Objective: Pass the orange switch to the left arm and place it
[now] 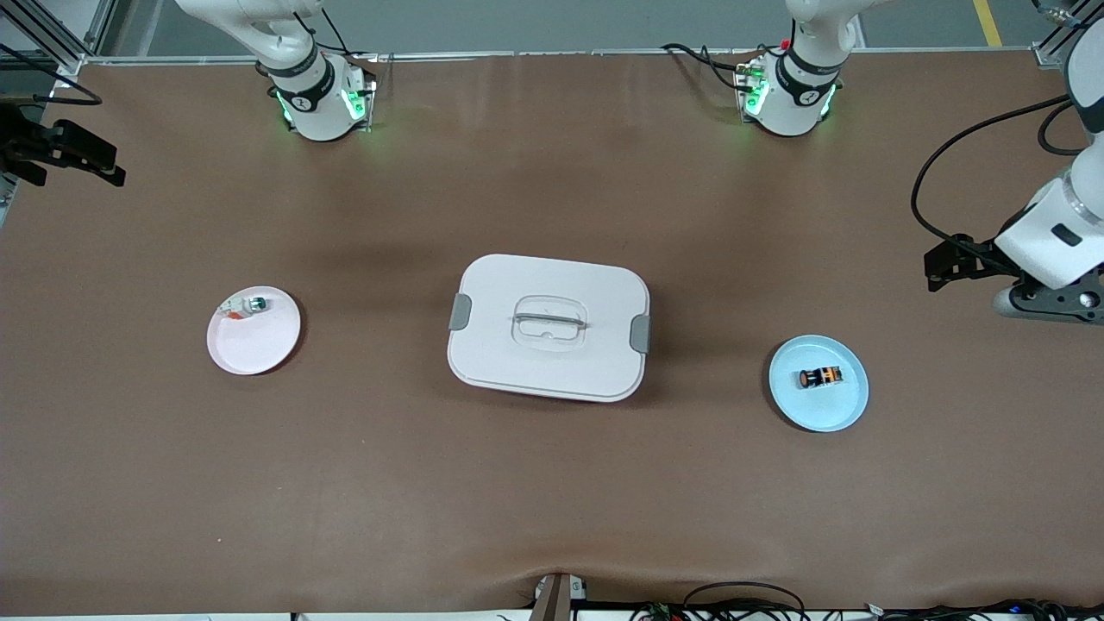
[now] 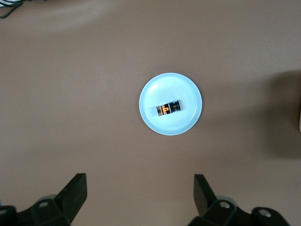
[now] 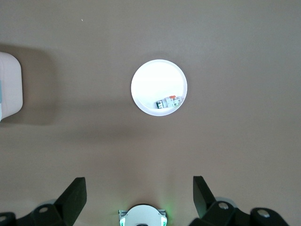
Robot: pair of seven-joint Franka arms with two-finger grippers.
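The orange switch [image 1: 820,377] lies placed on the light-blue plate [image 1: 841,414] toward the left arm's end of the tabletop [image 1: 552,500], its black-and-orange body flat near the plate's middle. The job looks to be done: the switch has been handed over and set down, and nothing of the transfer is left to do.

The white box [image 1: 548,328] sits shut in the middle of the tabletop, squarely between the blue plate and a pink plate [image 1: 250,349] toward the right arm's end. That pink plate carries a small white-and-green part [image 1: 244,304] at its rim, while the blue plate appears to be the destination.

The left gripper [image 2: 138,200] hangs high over the tabletop at its own arm's end, its wrist view looking straight down on the blue plate and the switch. Its fingers [image 2: 75,190] stand wide apart, holding nothing and touching nothing.

The right gripper [image 3: 138,200] waits high over its end of the tabletop, looking down on the pink plate. Its fingers [image 3: 75,193] are likewise spread wide and empty.

By the look of it, the left arm need only draw back, leaving the switch on the blue plate, with the box standing in the direct path between the two plates.
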